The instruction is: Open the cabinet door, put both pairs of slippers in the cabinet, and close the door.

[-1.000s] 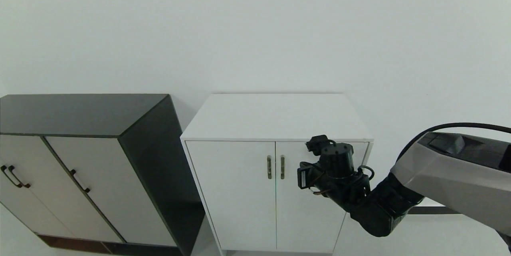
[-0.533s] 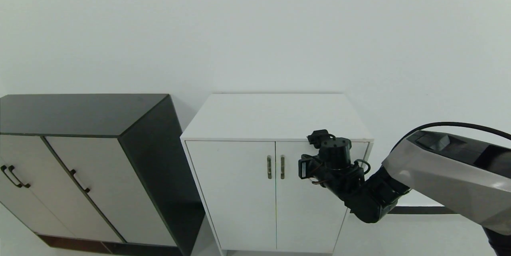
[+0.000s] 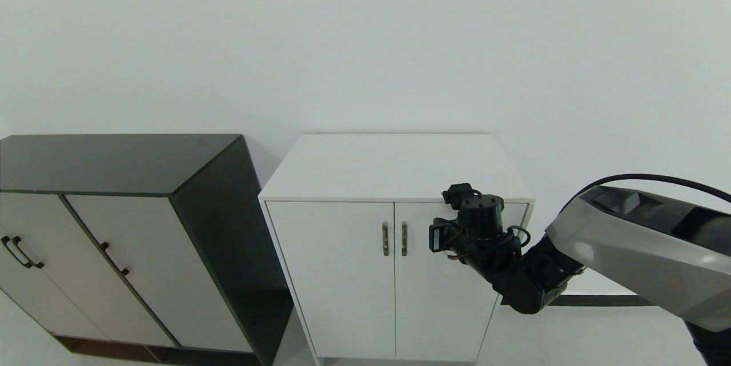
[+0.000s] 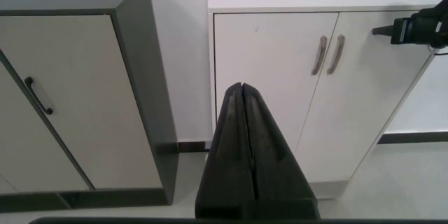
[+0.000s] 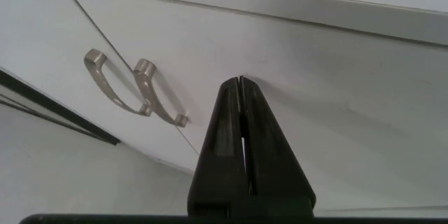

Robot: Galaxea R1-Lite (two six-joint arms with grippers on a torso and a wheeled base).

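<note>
White cabinet (image 3: 342, 274): both doors shut. Right fingers (image 5: 227, 126) pressed together, holding nothing, positioned before the right door (image 3: 434, 320), just beside its handle (image 5: 159, 99); contact with the door cannot be determined. Left fingers (image 4: 234, 119) likewise closed, empty, well apart from the cabinet

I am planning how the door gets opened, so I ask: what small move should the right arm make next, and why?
Probably open the right end effector and shift it sideways to the right door handle. Both doors of the white cabinet are shut, the end effector is shut too, and it sits before the right door, beside the handle, not on it.
</note>
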